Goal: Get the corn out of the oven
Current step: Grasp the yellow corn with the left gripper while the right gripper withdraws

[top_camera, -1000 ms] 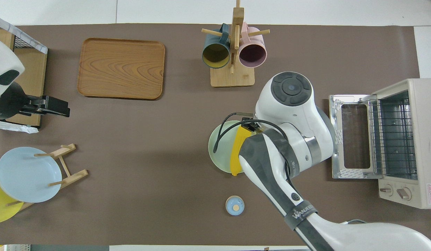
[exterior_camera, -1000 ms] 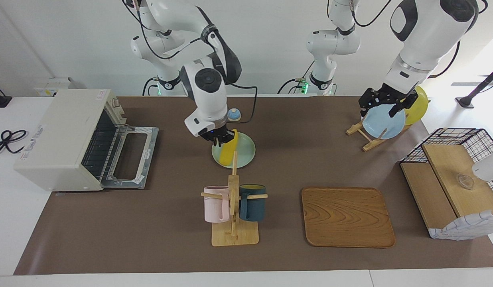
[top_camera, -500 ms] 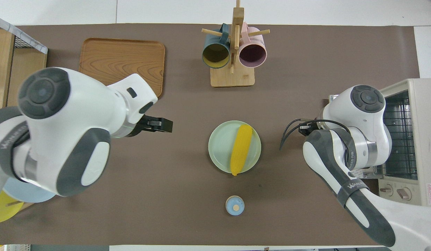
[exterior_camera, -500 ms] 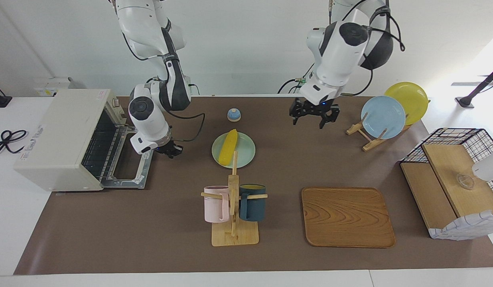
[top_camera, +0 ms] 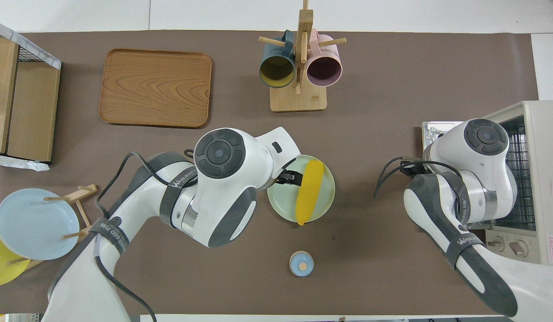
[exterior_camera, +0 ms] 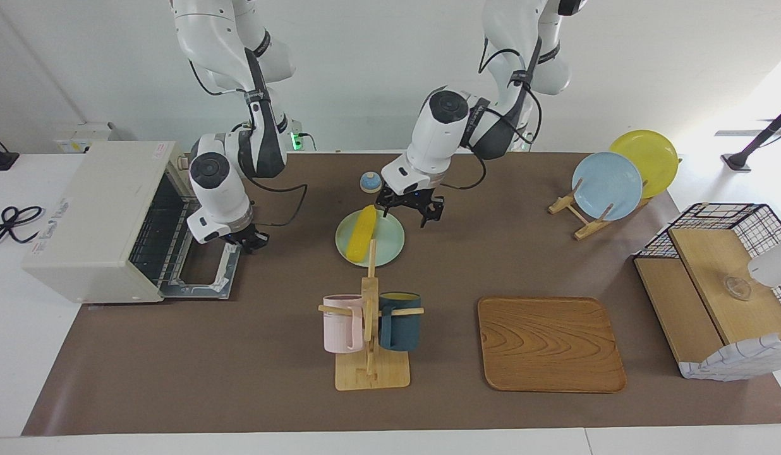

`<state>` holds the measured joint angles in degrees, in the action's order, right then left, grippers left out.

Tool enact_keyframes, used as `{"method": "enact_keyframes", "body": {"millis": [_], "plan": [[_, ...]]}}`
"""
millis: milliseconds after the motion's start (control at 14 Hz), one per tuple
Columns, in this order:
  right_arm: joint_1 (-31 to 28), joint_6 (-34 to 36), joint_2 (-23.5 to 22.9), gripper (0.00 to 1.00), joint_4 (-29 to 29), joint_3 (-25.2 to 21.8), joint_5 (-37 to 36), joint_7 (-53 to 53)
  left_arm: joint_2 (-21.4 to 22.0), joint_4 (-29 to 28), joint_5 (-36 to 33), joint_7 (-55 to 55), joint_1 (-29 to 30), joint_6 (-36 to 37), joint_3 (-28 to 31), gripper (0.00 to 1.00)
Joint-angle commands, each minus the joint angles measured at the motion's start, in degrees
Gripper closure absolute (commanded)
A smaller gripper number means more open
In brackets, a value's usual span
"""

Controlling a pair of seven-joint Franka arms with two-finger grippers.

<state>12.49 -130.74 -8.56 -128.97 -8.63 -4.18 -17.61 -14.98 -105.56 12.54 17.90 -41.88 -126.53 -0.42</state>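
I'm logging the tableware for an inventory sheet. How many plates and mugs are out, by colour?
Plates: 3, namely green plate, blue plate, yellow plate
Mugs: 2, namely pink mug, dark teal mug
Total: 5

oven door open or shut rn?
Open. The cream-white toaster oven has its glass door folded down flat on the table, wire rack exposed; right gripper over the door's edge.
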Motion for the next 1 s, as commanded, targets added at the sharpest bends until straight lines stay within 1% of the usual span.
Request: {"method": "enact_keyframes", "body": {"millis": [0,143,214,286,357,500,643,714,786,857,929], "plan": [[-0.89,-1.36,1.62,0.99,-2.07,0.63,-2.23,0.82,-9.26,7.64,0.83,2.84,-4.34,-3.0,1.47,0.0],[-0.98,-0.58,1.62,0.99,-1.72,0.63,-6.35,0.73,-10.07,7.56,0.03,3.02,-4.52,-4.34,1.3,0.0],[-1.07,0.3,1.62,0.99,-1.37,0.63,-8.72,0.73,-11.2,7.56,0.12,3.37,-5.83,-5.12,1.38,0.0],[-1.15,1.44,1.62,0.98,-1.02,0.63,-10.74,0.73,-11.82,6.25,0.12,4.16,-6.71,-7.39,1.38,0.0],[-1.15,3.02,1.62,0.98,-0.32,0.63,-12.77,0.65,-11.74,4.5,0.03,4.86,-7.59,-9.16,1.47,0.0],[-1.94,6.62,1.44,0.98,1.96,0.63,-15.85,0.73,-11.56,3.08,0.03,4.96,-8.39,-9.61,1.47,0.0],[-1.86,10.39,1.53,0.93,4.59,0.72,-17.52,0.91,-11.56,2.73,0.03,5.13,-8.91,-9.79,1.47,0.0],[-1.86,13.02,1.61,0.91,6.61,0.72,-18.05,1.78,-11.56,2.73,0.03,5.13,-8.92,-9.7,1.56,0.06],[-1.86,15.92,1.7,0.91,8.81,0.72,-18.06,3.79,-11.48,2.73,0.03,5.22,-8.92,-9.44,1.65,0.34],[-2.12,19.26,1.88,0.91,11.61,0.72,-18.06,6.77,-11.48,2.9,0.03,5.48,-8.66,-9.09,1.74,0.71],[-2.73,22.25,2.14,0.91,14.08,0.63,-18.06,10.28,-11.48,3.42,0.12,5.48,-8.04,-8.22,1.65,0.92]]}}
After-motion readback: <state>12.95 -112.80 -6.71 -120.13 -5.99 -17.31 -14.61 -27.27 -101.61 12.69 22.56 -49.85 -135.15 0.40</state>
